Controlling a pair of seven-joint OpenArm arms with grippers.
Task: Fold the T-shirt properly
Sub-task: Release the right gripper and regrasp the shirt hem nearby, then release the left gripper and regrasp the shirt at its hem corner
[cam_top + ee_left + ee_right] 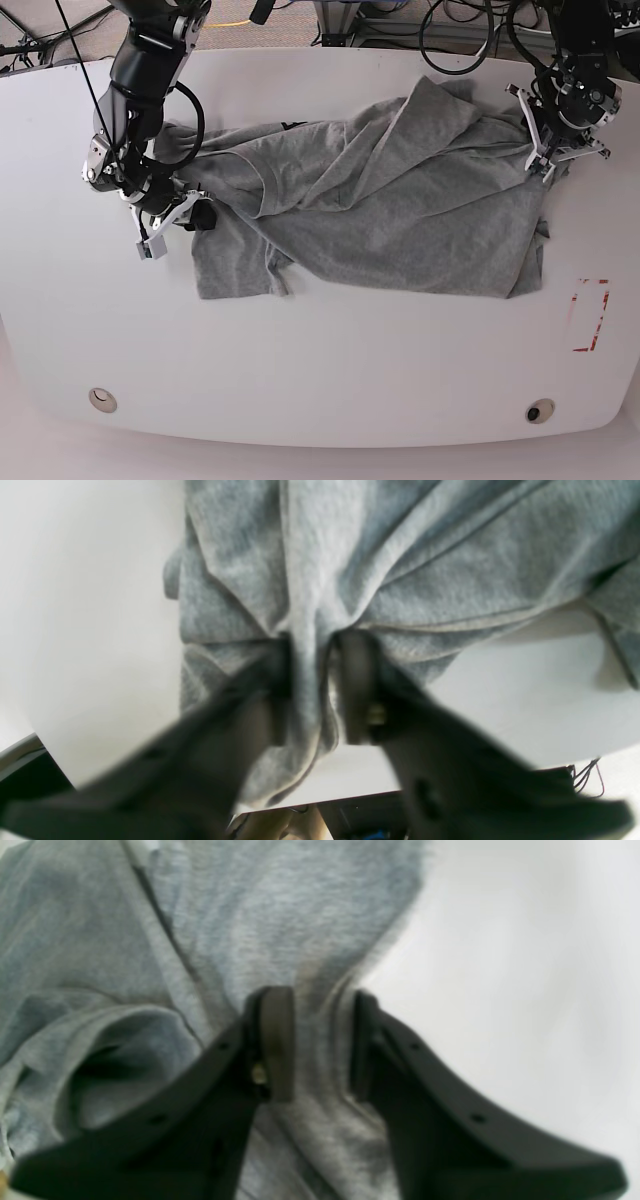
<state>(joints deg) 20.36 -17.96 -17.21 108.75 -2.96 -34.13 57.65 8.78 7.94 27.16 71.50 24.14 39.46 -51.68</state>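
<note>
Table [330,390]: white, smooth, matte, rounded at the near corners. Two small round fittings sit near its front edge, one at the left [101,400] and one at the right [540,411]. A red rectangular outline [590,315] is marked near the right edge; no writing can be read in it.

T-shirt [400,215]: light heather-grey knit, soft and finely flecked, spread rumpled across the middle of the table from one arm to the other. Long diagonal creases run over the body. One sleeve-like flap lies flat at the lower left, and a peak of cloth rises toward the far right. No lettering shows on the exposed side. In the wrist views the weave reads as a fine mottled jersey with stitched hems.

Left gripper [310,690]: dark matte plastic, two curved fingers with flat pads. On the right side of the base view, at the shirt's far right corner. Its pads are pinched on a bunched fold of the T-shirt, with cloth hanging below them onto the table.

Right gripper [315,1045]: same dark plastic build, with a small brass-coloured screw on one finger. On the left side of the base view, at the shirt's left edge. Its pads are closing on a thick ridge of grey cloth between them, beside an open sleeve mouth.

Cables [460,30]: black, looped on the floor beyond the far edge.
</note>
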